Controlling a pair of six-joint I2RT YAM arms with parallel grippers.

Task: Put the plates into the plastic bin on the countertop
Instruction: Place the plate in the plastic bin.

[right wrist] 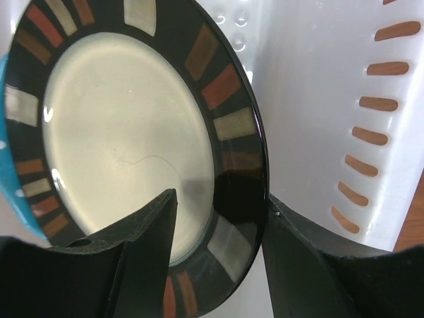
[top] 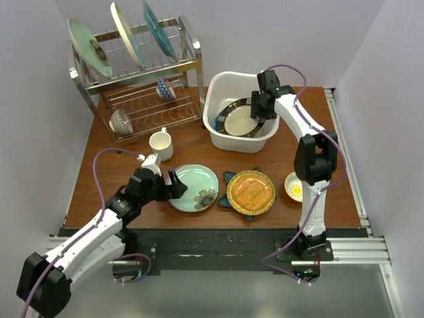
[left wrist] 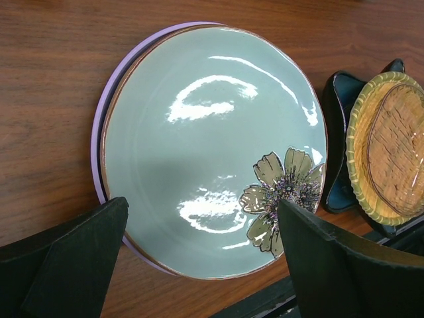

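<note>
The white plastic bin stands at the back centre. A black-rimmed cream plate leans inside it, over a blue plate whose edge shows in the right wrist view. My right gripper is down in the bin, open, its jaws straddling that plate's rim with a gap. My left gripper is open and empty at the near left edge of the mint floral plate, which lies on a lavender plate. An amber round plate rests on a blue star-shaped plate.
A steel wire dish rack with three upright plates and two bowls stands at the back left. A cream mug is in front of it. A small yellow-centred bowl sits near the right arm's upright link.
</note>
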